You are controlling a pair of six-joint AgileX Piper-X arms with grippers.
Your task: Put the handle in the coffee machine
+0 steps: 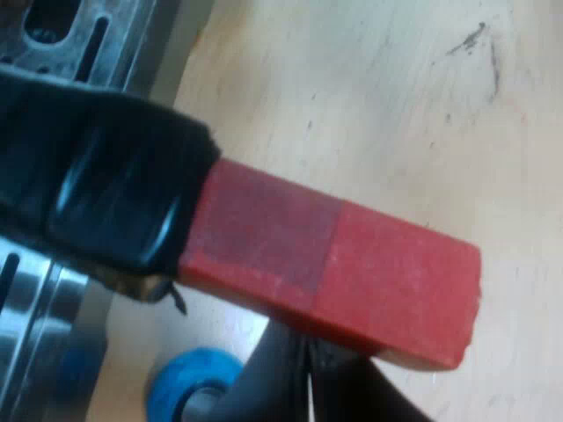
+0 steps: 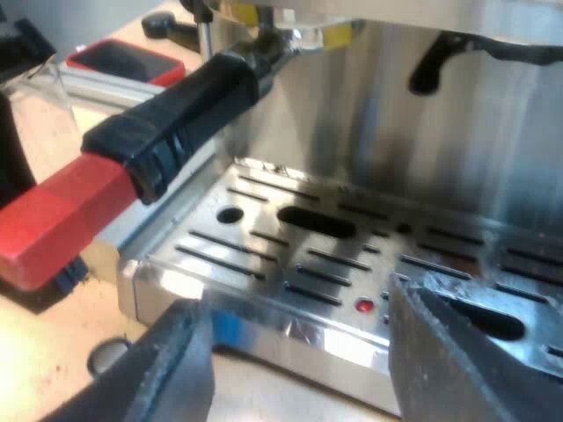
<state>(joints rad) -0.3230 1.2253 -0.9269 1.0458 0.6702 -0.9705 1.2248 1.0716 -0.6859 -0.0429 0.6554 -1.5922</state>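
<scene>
1. Right wrist view: the coffee machine point(image 2: 457, 149) stands close ahead. My right gripper point(image 2: 299, 352) is low at the edge of its drip tray point(image 2: 290, 264), fingers apart and holding nothing.
2. The holder point(image 2: 189, 110) has its metal end up under the machine's brew head. Its dark handle slants out past the tray's corner.
3. My left gripper point(image 1: 308, 391) sits just beneath the red end point(image 1: 352, 264). I cannot tell whether it grips.
4. I judge that locking is the step in hand. The next move calls for swinging the handle round until it seats.
5. A blue tamper point(image 1: 189, 391) lies below.

Black handle point(image 2: 189, 110), red end point(image 2: 57, 215)
</scene>
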